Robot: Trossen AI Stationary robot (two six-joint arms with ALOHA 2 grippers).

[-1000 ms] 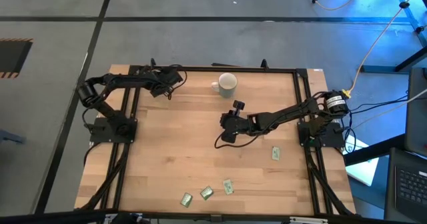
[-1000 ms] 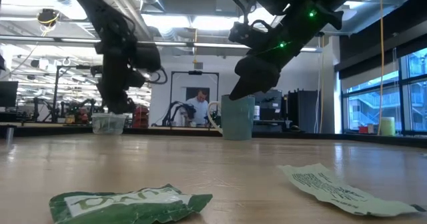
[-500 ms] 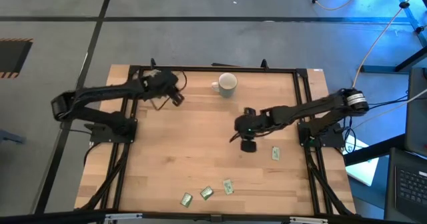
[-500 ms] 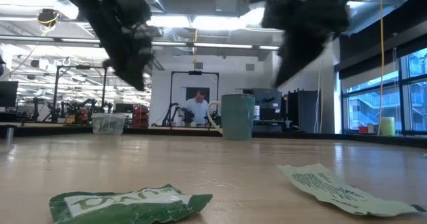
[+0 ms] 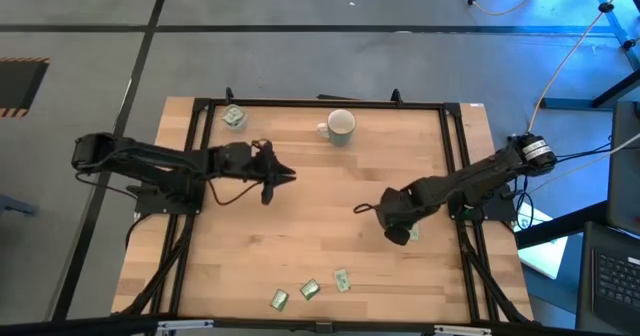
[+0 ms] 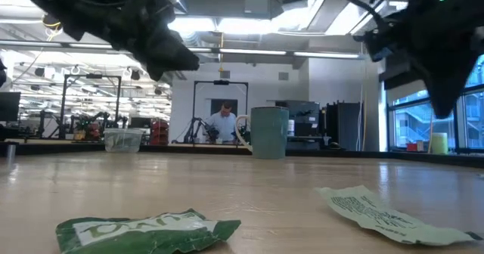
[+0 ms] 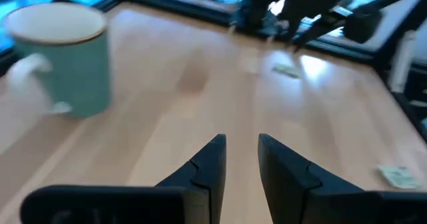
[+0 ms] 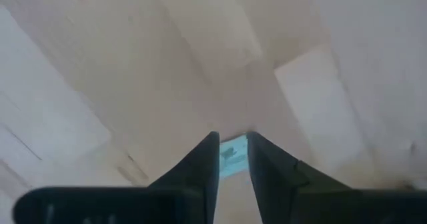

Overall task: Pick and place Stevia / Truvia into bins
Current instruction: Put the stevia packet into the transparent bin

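Green-and-white Stevia sachets lie on the wooden table: one (image 5: 413,235) at the right, three (image 5: 309,290) near the front edge. The clear cup (image 5: 234,117) at the far left holds green sachets. The pale mug (image 5: 341,126) stands at the far middle. My left gripper (image 7: 240,141) is open with nothing between its fingers. It hangs almost level above the table's left middle (image 5: 288,176), pointing right. My right gripper (image 8: 232,139) is open too. It points down above the right-hand sachet (image 8: 232,156), which shows between its fingertips, well below them.
A black frame (image 5: 320,103) runs around the table. In the low view two sachets (image 6: 144,231) (image 6: 378,212) lie close to the camera. A person (image 6: 224,124) shows in the room behind the table. Bare wood lies between the two grippers.
My left gripper has left the clear cup and swung toward the table's middle, tipping from pointing down to almost level. My right gripper has drawn back from beside the mug toward the right and near edges, and has tipped over to point down above the right-hand sachet.
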